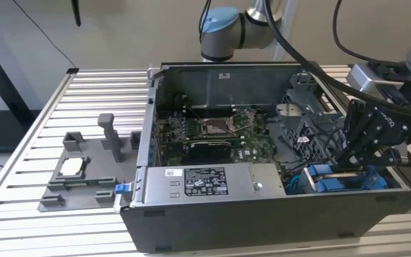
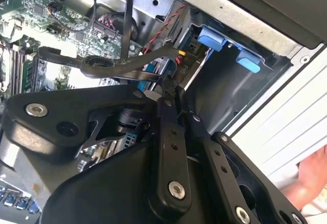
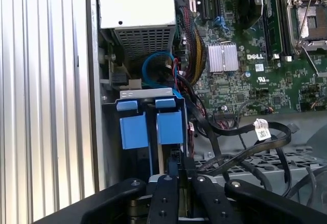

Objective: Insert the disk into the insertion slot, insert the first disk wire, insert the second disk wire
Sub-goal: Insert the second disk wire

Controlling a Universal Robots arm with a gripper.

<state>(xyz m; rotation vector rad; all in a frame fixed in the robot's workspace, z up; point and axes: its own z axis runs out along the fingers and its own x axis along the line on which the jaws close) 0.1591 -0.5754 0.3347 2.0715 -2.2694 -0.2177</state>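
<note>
The exterior view is showing the open computer case point(image 1: 277, 214) lying on the slatted table point(image 1: 41, 144), and the gripper point(image 1: 354, 160) is reaching down into the case's near corner on the exterior view's right. Its black fingers point(image 3: 168, 193) are sitting pressed close together in the first wrist view, apparently pinching a dark connector point(image 3: 173, 158) at their tips, though the grip itself is hard to make out. Right there, the disk point(image 1: 341, 179) is sitting in the insertion slot point(image 1: 298, 182), its blue tabs point(image 3: 152, 127) facing up side by side. Just beyond along the near wall, the grey power-supply box point(image 1: 205, 182) is lying flat. Further in, loose black cables point(image 3: 245, 137) are trailing over the drive cage beside the green motherboard point(image 1: 213, 128). Off on the table's other side, a grey fixture point(image 1: 84, 171) is standing right beside the case. In the second wrist view, a hand point(image 2: 311, 180) is showing at the table's edge.
</note>
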